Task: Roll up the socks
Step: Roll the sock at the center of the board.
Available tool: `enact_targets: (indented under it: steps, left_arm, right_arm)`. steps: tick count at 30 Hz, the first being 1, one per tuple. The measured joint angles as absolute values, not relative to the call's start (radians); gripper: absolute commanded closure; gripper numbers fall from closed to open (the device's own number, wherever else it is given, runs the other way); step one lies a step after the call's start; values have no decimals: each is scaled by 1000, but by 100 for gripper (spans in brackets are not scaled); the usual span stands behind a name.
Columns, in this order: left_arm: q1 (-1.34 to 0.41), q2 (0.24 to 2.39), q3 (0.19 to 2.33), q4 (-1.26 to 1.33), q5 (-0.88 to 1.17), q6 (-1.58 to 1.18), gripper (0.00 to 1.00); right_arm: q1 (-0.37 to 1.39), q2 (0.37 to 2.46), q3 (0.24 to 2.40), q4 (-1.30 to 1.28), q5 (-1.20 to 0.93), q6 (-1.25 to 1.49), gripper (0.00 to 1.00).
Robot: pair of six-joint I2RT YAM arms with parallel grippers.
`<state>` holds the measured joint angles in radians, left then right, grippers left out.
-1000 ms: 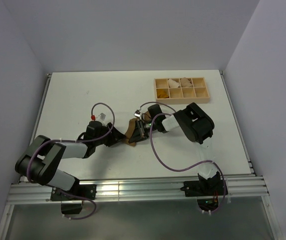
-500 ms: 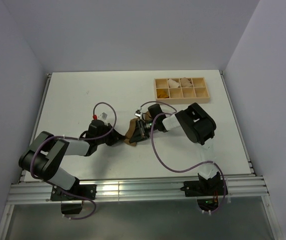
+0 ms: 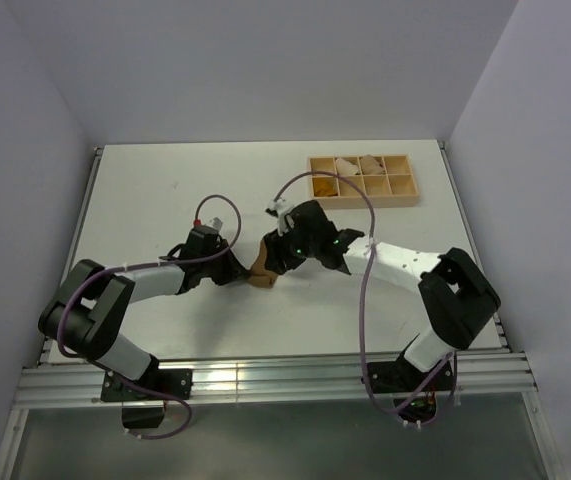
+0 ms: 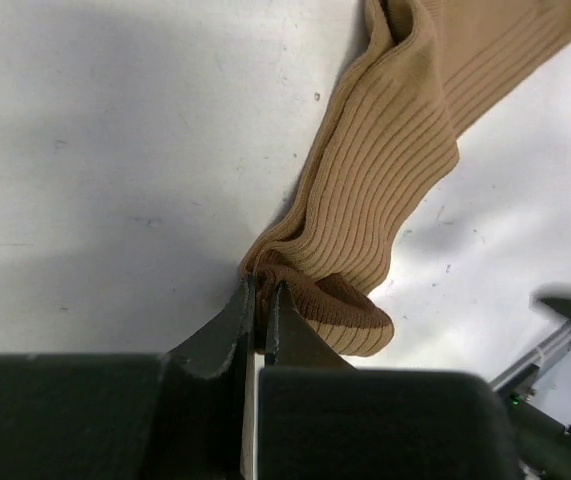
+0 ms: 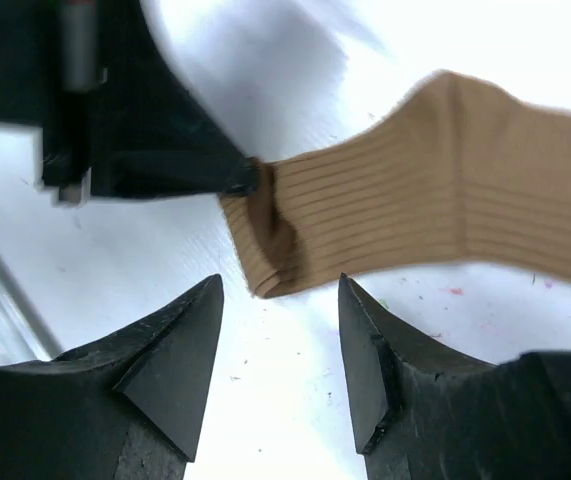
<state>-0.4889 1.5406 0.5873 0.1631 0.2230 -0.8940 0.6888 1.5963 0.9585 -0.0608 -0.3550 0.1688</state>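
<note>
While the white tabletop [image 3: 165, 190] is filling the middle of the overhead view, the two arms are reaching in from its near edge and meeting close to its middle. The left arm [image 3: 135, 285] is stretching low across the surface toward the right, and the right arm [image 3: 405, 262] is bending back toward the left, so their ends are facing each other. A wooden compartment tray [image 3: 363, 177] is sitting well apart from them, toward the far right of the tabletop.

Between the two arm ends a tan-brown sock [image 3: 262, 268] is lying flat on the tabletop. In the left wrist view the ribbed sock [image 4: 385, 150] is running away from the camera, with its darker cuff bunching up at the near end. The left jaws are pressing together and pinching the edge of that cuff, down at the surface. The right jaws are standing spread apart above the same end of the sock [image 5: 415, 190], with the cuff showing in the gap between them; whether they are touching it I cannot tell.

Inside the tray, pale bundles [image 3: 357, 163] are resting in two far-row compartments, and a mustard-orange bundle [image 3: 323, 186] is sitting in the near-left corner compartment.
</note>
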Motion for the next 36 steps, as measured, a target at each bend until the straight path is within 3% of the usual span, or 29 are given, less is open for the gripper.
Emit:
enact_targets:
  steps: [6,15,36]
  left_arm:
    - [-489,1541,639,57,202,-853,100]
    - [-489,1540,659,12,194,-831,100]
    - [-493,1540,664,5,194,-806,100]
  right_arm:
    - [937,1557,929,-56,-52,-36,43]
    - [1094,1666,937,-45,226,-233,43]
    - [1192,1849,1036,-9,393,-377,39]
